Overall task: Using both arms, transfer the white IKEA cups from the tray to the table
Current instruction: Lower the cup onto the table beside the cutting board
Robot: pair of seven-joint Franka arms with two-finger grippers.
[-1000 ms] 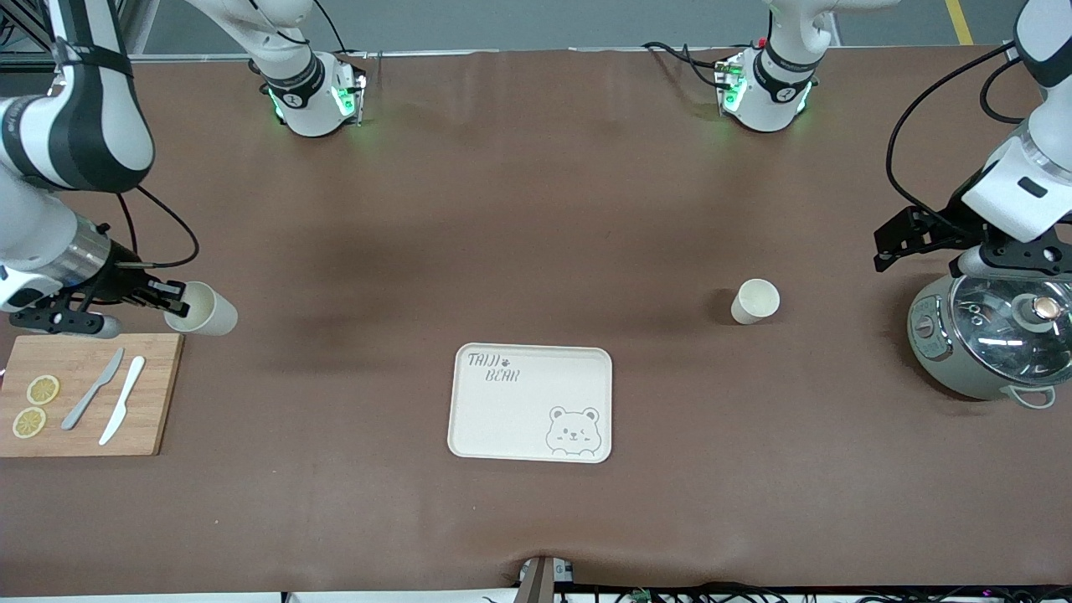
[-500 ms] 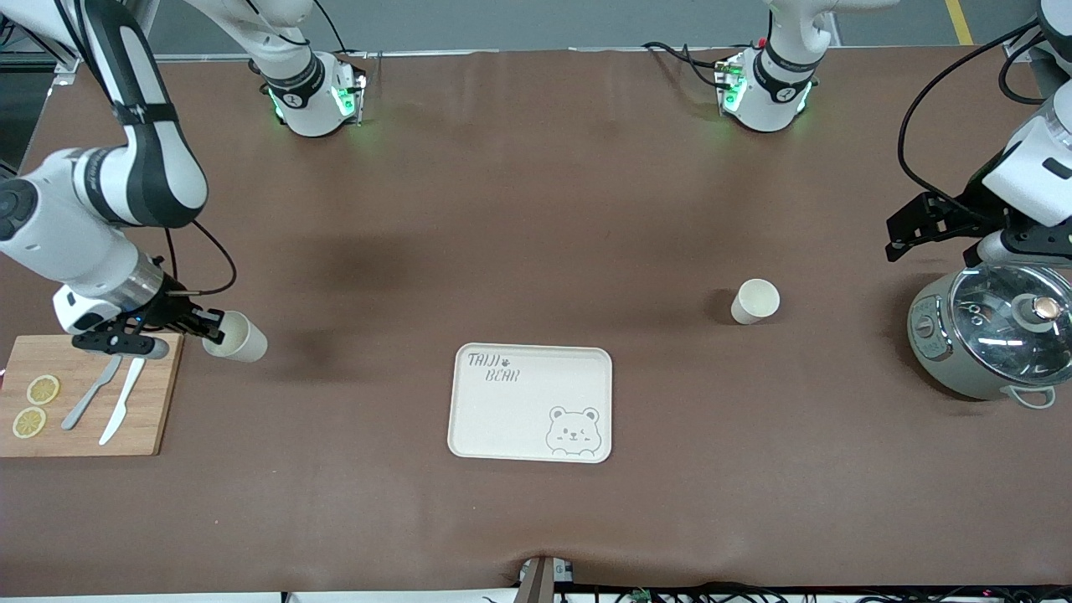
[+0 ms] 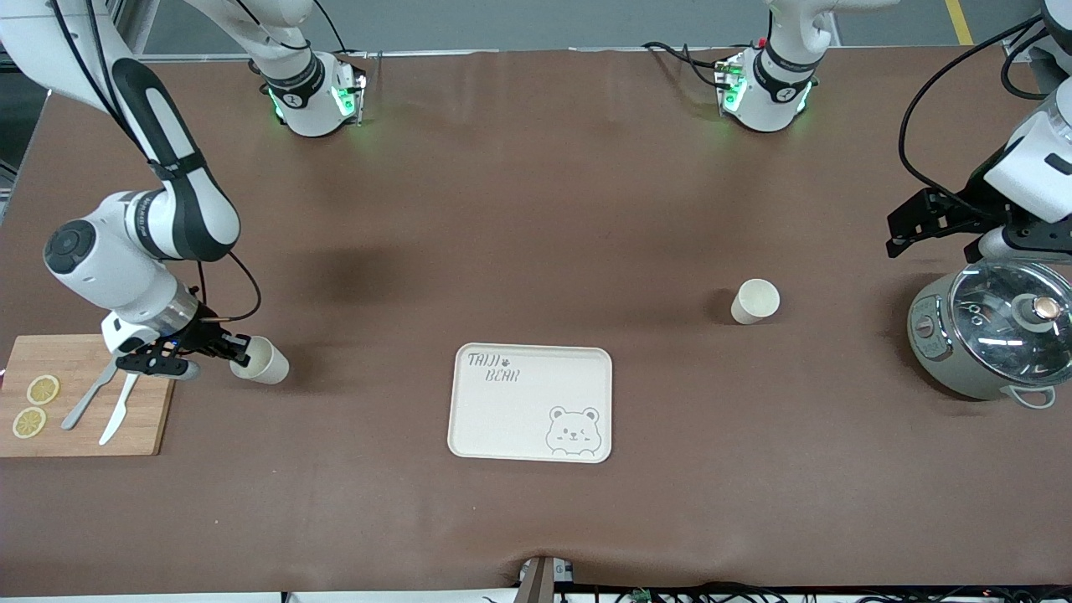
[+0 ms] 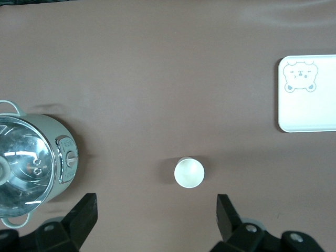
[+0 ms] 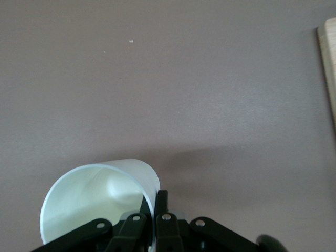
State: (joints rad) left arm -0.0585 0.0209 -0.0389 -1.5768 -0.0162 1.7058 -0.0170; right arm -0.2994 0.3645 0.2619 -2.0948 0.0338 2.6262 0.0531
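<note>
The right gripper [image 3: 239, 351] is pinched on the wall of one white cup [image 3: 265, 361], one finger inside the rim and one outside, as the right wrist view shows [image 5: 155, 207]. Over the last second it has carried that cup along the right arm's end of the table [image 3: 536, 209], swinging from beside the upper corner of the wooden cutting board [image 3: 84, 394] down toward the front edge and a little toward the tray [image 3: 531, 402]. The cup now hangs tilted just off the board's corner, low over bare mat. I judge the arm is coming down to set it there, though I cannot tell if the base already touches.

The left gripper [image 3: 938, 228] waits with its fingers spread wide and nothing between them, up over the table next to the rice cooker [image 3: 988, 335] at the left arm's end; it has drifted only slightly. The left wrist view looks straight down on the second white cup [image 4: 189, 172].

That second cup [image 3: 755, 301] stands upright on the mat, well clear of the tray's upper corner and has not moved. The tray itself is bare, so both cups are off it. What remains, in my judgement, is only the lowering, levelling and release of the held cup.

On the board lie two knives [image 3: 110, 397] and two lemon slices [image 3: 35, 406], untouched.
</note>
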